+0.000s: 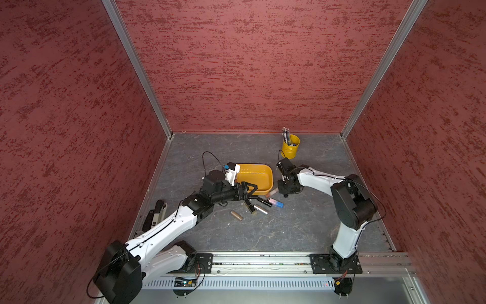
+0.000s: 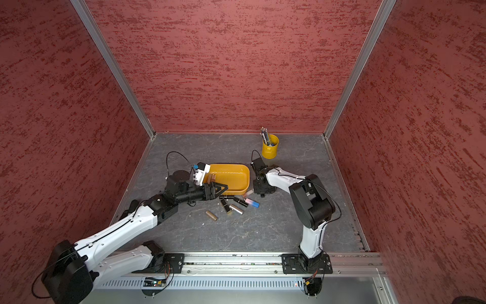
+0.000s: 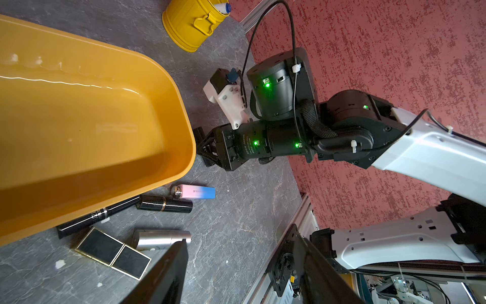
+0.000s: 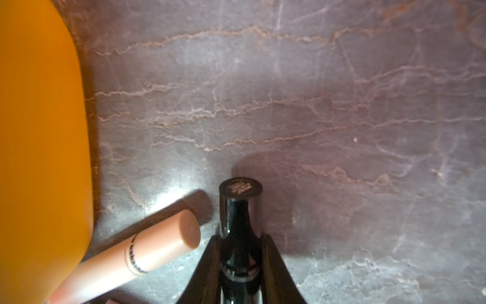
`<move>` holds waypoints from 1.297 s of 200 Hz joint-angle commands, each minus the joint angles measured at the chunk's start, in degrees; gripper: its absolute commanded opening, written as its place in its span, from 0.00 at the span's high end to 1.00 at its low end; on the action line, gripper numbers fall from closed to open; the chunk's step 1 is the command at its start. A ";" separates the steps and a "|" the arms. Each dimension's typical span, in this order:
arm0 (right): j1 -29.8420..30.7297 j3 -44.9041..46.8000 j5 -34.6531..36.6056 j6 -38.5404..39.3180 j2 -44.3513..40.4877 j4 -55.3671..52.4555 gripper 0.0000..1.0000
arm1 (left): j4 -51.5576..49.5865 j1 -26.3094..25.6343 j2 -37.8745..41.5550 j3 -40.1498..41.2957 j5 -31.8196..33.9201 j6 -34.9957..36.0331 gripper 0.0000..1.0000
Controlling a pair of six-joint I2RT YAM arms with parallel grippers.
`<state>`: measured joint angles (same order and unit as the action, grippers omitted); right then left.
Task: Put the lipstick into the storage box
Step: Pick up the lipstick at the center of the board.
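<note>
The storage box (image 1: pixel 256 175) (image 2: pixel 232 177) is a shallow orange-yellow tub at mid-table; its wall (image 4: pixel 39 131) also shows in the right wrist view. My right gripper (image 4: pixel 240 252) (image 1: pixel 285 193) points down just off the box's right end, shut on a glossy black lipstick (image 4: pixel 240 210). A peach lipstick (image 4: pixel 147 252) (image 1: pixel 272 192) lies beside it against the box. My left gripper (image 3: pixel 242 263) (image 1: pixel 248 190) hovers at the box's front edge, open and holding nothing. A brown tube (image 2: pixel 212 178) seems to lie at the box's left end.
Loose lipsticks lie in front of the box: pink-blue (image 3: pixel 200 192), black round (image 3: pixel 165 205), silver (image 3: pixel 160 238), square black-gold (image 3: pixel 113 252), a long black tube (image 3: pixel 97 215) and a bronze one (image 1: pixel 236 215). A yellow pen cup (image 1: pixel 290 148) stands at the back.
</note>
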<state>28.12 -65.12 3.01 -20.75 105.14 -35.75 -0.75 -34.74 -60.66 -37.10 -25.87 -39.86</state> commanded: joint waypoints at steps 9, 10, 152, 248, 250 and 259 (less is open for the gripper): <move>-0.30 2.50 -0.66 -0.94 -2.88 0.26 0.79 | 2.81 -0.28 -0.54 0.83 -1.10 -0.95 0.32; -0.32 2.52 -0.69 -0.95 -2.95 0.25 0.79 | 2.88 -0.26 -0.52 0.86 -1.15 -0.94 0.32; -2.37 11.54 -39.88 -0.85 -36.35 12.78 0.79 | 28.66 0.07 -10.26 0.45 -11.55 -11.51 0.15; -1.85 15.98 -58.45 -15.59 -36.93 34.89 0.79 | 35.78 -0.15 -10.57 -0.85 -14.03 -13.29 0.16; -1.78 16.03 -58.53 -15.71 -36.94 35.03 0.79 | 35.75 -0.15 -10.60 -0.91 -14.10 -13.31 0.16; -1.42 16.22 -58.94 -16.10 -36.94 35.75 0.79 | 35.60 -0.15 -10.86 -1.11 -14.21 -13.27 0.16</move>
<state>26.09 -49.17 -51.57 -33.61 68.47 -6.87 33.41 -34.74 -72.27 -36.75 -38.94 -53.19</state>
